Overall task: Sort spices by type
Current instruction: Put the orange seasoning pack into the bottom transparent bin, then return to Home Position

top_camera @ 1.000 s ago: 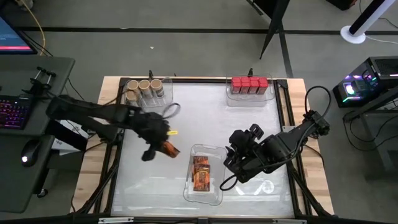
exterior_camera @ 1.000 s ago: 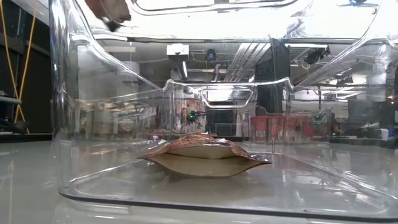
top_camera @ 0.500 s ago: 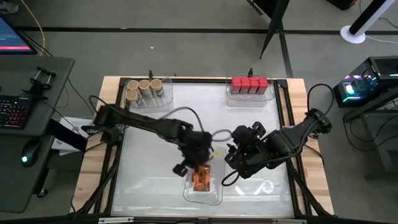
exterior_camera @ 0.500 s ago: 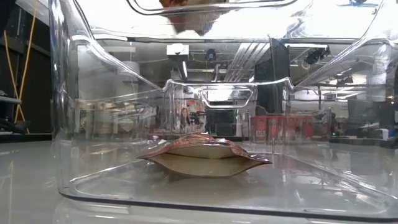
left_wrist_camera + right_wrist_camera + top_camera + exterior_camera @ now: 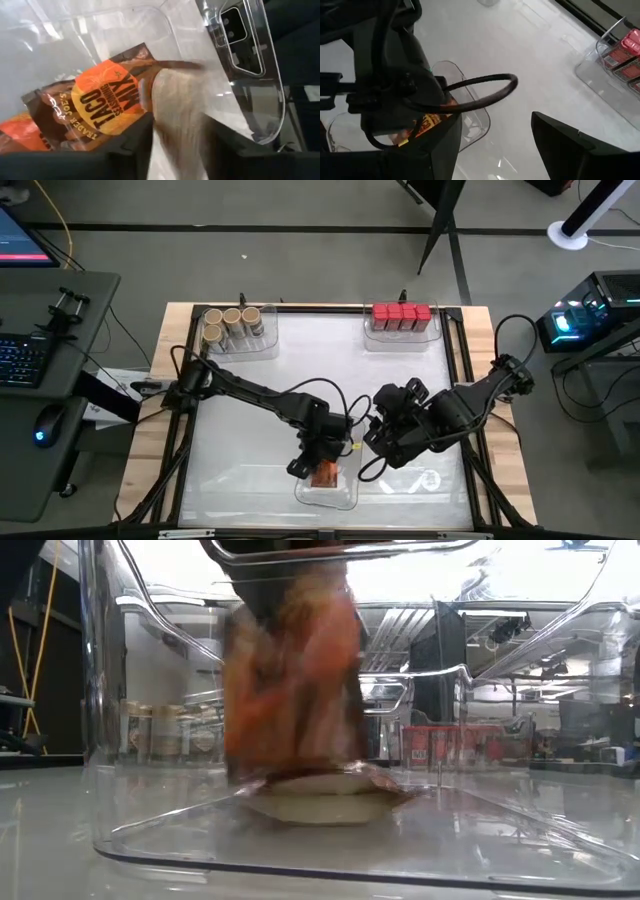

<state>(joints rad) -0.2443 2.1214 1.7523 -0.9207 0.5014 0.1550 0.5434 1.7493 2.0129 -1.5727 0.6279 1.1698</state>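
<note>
Now the left pincer (image 5: 322,465) releases a foil packet (image 5: 292,690), long axis upright, over the tray (image 5: 345,492)

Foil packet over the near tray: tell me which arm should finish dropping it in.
Left. The left gripper is already releasing the foil packet inside the clear tray, just above the packet already lying there. The right gripper waits beside the tray, holding nothing.

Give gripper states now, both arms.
Left gripper: opening, releasing a foil packet, over the clear tray.
Right gripper: open, empty, beside the tray.
</note>
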